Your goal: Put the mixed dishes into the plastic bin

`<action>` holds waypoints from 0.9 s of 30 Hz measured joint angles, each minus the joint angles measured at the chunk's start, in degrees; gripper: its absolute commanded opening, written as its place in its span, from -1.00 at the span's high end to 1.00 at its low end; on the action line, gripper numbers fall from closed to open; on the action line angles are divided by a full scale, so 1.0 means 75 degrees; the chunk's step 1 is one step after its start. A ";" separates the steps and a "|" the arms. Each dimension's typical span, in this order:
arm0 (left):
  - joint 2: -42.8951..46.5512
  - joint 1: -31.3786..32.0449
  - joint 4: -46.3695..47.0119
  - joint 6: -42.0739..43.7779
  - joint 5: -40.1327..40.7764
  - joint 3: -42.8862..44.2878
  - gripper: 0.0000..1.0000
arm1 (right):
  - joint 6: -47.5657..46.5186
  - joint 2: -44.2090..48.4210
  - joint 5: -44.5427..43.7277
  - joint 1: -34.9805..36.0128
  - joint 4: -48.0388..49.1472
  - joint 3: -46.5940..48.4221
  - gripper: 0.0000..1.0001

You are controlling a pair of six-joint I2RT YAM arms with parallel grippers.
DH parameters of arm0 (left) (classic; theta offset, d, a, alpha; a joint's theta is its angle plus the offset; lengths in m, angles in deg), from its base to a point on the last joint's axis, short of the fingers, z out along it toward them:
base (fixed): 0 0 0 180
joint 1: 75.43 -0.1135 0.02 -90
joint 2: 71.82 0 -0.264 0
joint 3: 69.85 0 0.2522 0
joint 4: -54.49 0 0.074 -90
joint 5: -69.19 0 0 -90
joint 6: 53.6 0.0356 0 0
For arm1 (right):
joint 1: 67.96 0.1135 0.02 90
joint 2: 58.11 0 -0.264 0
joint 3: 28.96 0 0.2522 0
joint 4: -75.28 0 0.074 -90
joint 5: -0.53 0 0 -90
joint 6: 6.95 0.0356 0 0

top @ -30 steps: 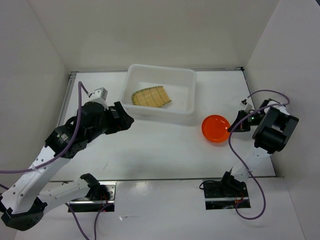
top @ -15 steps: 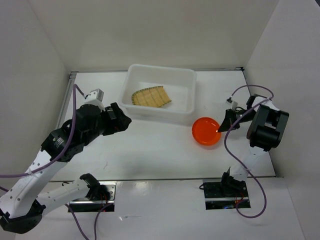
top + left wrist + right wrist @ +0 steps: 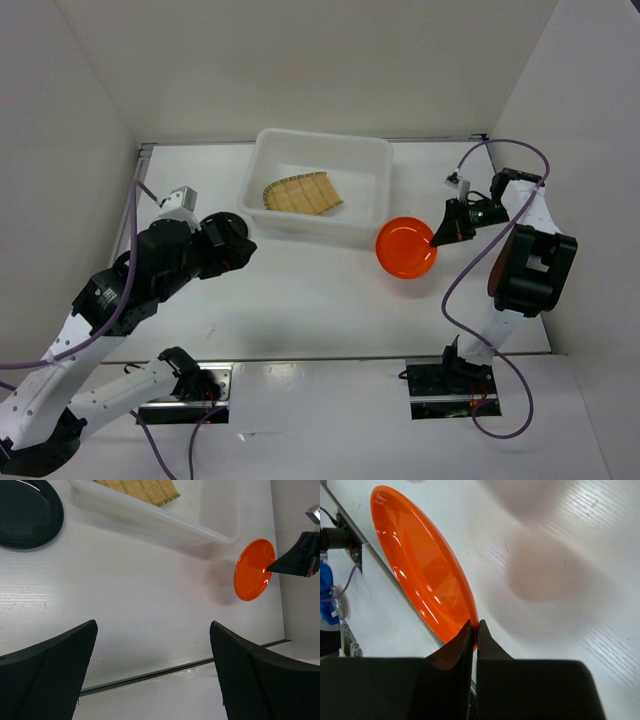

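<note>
My right gripper point(image 3: 437, 238) is shut on the rim of the small orange plate point(image 3: 405, 247), holding it tilted above the table beside the plastic bin's point(image 3: 320, 137) front right corner. In the right wrist view the fingers pinch the plate's point(image 3: 420, 575) edge, gripper point(image 3: 476, 625). The bamboo tray point(image 3: 300, 193) lies inside the bin. My left gripper point(image 3: 153, 630) is open and empty, above the table in front of the bin's left end. The black plate point(image 3: 27, 512) lies on the table by the bin's point(image 3: 150, 517) left front corner. No clear cups are in view.
White walls close in the table on the left, back and right. A dark seam point(image 3: 175, 670) runs along the table's near edge. The right arm's purple cable point(image 3: 460, 290) loops over the table's right side.
My right gripper has carried the orange plate up and to the left, to the bin's right front corner. My left arm has drawn back slightly to the left, uncovering the edge of the black plate.
</note>
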 measured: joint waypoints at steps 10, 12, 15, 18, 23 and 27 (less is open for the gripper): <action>-0.0213 0.0000 -0.0009 0.0009 0.0003 0.0000 -0.99 | 0.0784 -0.0251 0.0516 0.0988 -0.0198 0.2754 1.00; -0.0291 0.0000 -0.0009 0.0017 0.0003 0.0000 -0.99 | 0.1026 -0.0600 0.0600 0.1309 -0.0201 0.3724 1.00; -0.0338 0.0000 -0.0009 0.0023 0.0003 0.0000 -0.99 | 0.1413 -0.1192 0.0548 0.1944 -0.0044 0.4846 1.00; -0.0347 0.0000 -0.0015 0.0026 0.0003 0.0012 -0.99 | 0.1649 -0.1868 0.0300 0.2780 0.0105 0.5528 1.00; -0.0358 0.0000 -0.0259 -0.0009 0.0020 0.0169 -0.99 | 0.1865 -0.3042 0.0093 0.3596 0.0152 0.6382 1.00; -0.0122 0.0000 -0.0411 -0.0227 0.0070 0.0201 -0.99 | 0.1961 -0.3710 -0.0044 0.3579 0.0157 0.6959 1.00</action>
